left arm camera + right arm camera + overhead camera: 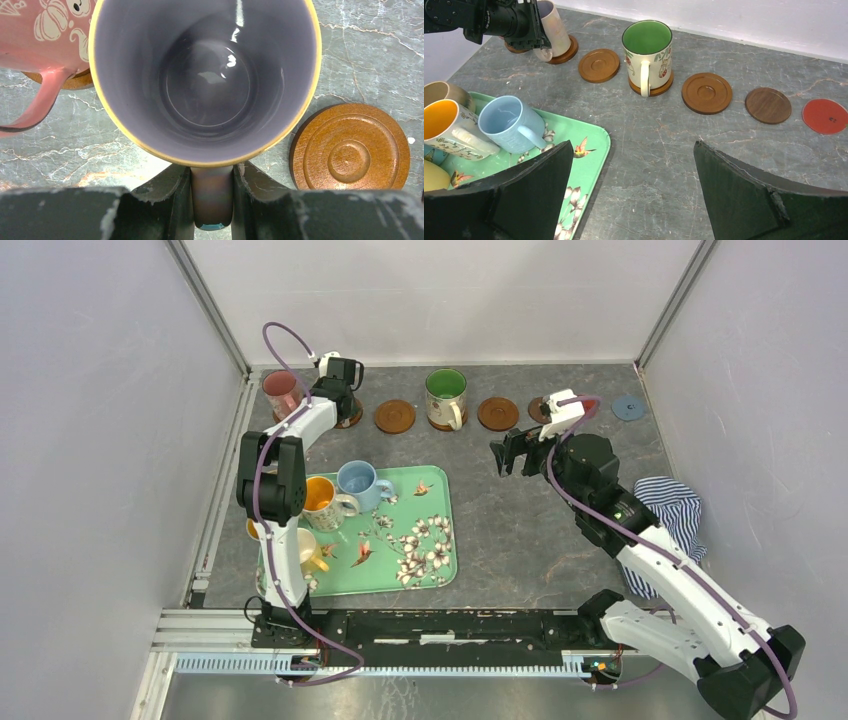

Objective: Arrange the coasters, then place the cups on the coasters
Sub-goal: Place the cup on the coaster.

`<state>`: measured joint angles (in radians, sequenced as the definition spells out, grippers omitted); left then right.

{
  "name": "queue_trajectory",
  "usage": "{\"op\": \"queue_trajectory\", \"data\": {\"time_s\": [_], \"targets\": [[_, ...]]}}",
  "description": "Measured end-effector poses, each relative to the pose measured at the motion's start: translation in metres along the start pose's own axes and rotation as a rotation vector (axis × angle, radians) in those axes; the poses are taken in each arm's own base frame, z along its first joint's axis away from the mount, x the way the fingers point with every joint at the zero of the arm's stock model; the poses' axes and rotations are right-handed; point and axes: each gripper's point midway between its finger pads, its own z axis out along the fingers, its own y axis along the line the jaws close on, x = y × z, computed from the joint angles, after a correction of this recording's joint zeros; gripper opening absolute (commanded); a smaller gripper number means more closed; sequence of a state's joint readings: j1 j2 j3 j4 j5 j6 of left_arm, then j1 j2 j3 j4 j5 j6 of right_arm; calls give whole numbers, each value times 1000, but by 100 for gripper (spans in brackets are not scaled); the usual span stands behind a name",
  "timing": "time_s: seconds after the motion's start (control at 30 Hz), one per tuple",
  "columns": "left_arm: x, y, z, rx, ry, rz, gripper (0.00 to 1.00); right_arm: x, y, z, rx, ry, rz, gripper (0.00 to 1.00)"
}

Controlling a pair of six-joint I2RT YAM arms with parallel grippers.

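Note:
My left gripper (212, 172) is shut on the handle of the lilac cup (210, 80), held at a wooden coaster (563, 52) at the back left. The cup leans a little, and whether it rests on the coaster I cannot tell. Beside it the pink cup (280, 390) stands on its own coaster (75, 80). The green cup (647, 55) sits on a coaster in the back row between two bare wooden coasters (598, 65) (706, 93). My right gripper (631, 150) hangs open over bare table right of the tray.
The green floral tray (420, 540) at front left holds light blue (358, 480), orange (318, 498) and yellow (308, 550) cups; a tan cup (439, 92) is at its left edge. Dark brown (768, 105), red (825, 116) and blue-grey (627, 406) coasters continue the row. A striped cloth (670, 510) lies right.

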<state>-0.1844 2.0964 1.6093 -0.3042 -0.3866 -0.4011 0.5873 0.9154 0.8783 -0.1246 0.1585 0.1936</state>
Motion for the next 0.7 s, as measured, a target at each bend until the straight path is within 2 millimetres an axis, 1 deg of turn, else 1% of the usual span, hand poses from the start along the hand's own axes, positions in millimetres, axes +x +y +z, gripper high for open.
{"op": "queue_trajectory", "data": {"time_s": [0.37,0.5,0.6,0.7], "targets": [[-3,-3,0,12,-13,-2,49,5,3,0,-17,18,-3,98],[-6,-3,0,15,-21,5,54,7,4,1,-23,26,-4,98],[-11,-3,-5,20,-33,8,59,11,5,3,-26,42,-6,98],[-21,-2,-16,29,-55,2,65,13,5,3,-31,51,-7,98]]}}
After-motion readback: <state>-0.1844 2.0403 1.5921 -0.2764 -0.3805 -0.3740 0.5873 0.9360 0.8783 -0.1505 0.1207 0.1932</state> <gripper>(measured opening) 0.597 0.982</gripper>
